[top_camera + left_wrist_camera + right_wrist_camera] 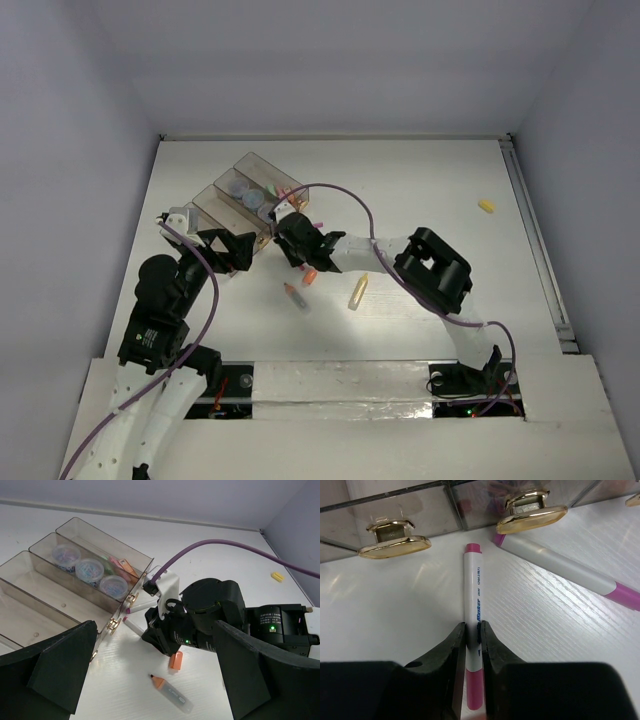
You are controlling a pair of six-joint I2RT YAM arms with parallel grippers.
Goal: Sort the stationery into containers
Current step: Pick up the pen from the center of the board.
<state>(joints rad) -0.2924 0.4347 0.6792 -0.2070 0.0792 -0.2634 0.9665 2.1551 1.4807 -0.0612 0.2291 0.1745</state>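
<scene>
A thin white pen with pink tips [473, 605] lies lengthwise between my right gripper's [473, 630] fingers, which are shut on its barrel; its far end points at the containers' front wall [395, 505]. A second white pen [560, 567] lies slanted to its right on the table. In the top view the right gripper [290, 240] sits just in front of the clear brownish containers [215, 205], with round clear tubs in one compartment. My left gripper [155, 680] hangs open over the table, near an orange stick [175, 660] and an orange-tipped marker [170, 692].
A yellow stick [357, 291] lies right of the orange stick [309, 276]. A small yellow piece [487, 207] rests far right near the table's edge rail. Gold latches [395, 542] stick out from the containers' front. A purple cable [340, 195] arcs over the right arm.
</scene>
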